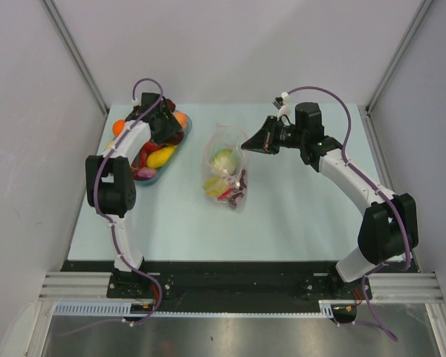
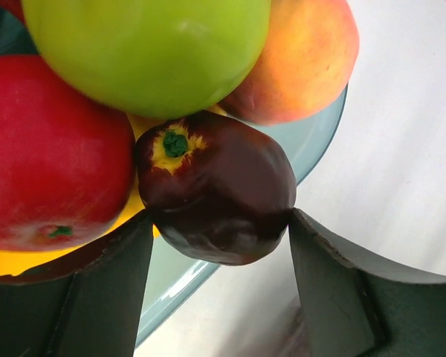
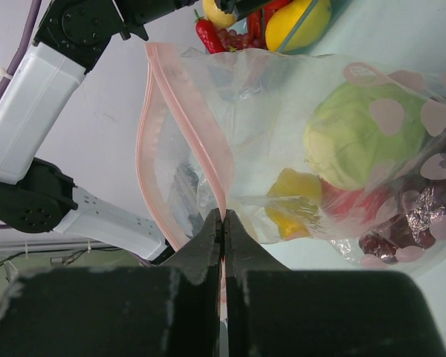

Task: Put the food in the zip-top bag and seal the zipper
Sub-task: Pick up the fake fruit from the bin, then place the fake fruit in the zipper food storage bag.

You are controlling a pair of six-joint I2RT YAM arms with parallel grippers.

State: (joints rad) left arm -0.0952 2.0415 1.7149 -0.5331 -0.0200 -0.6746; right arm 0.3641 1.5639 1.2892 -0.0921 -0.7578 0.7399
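Step in hand, by judgement: loading. The left tool [image 2: 221,214] brackets a dark fruit [image 2: 215,186] on the dish [image 2: 323,134]; jaws at or near contact, firm grip not confirmable. The right tool [image 3: 224,219] is clamped on the zipper [image 3: 141,149], holding the zip-top bag [image 1: 224,175] open mid-counter [image 1: 297,216]; several pieces lie inside. Next move calls for a secure grip, a clear lift and a carry to the mouth. No legible writing; pink dots only.
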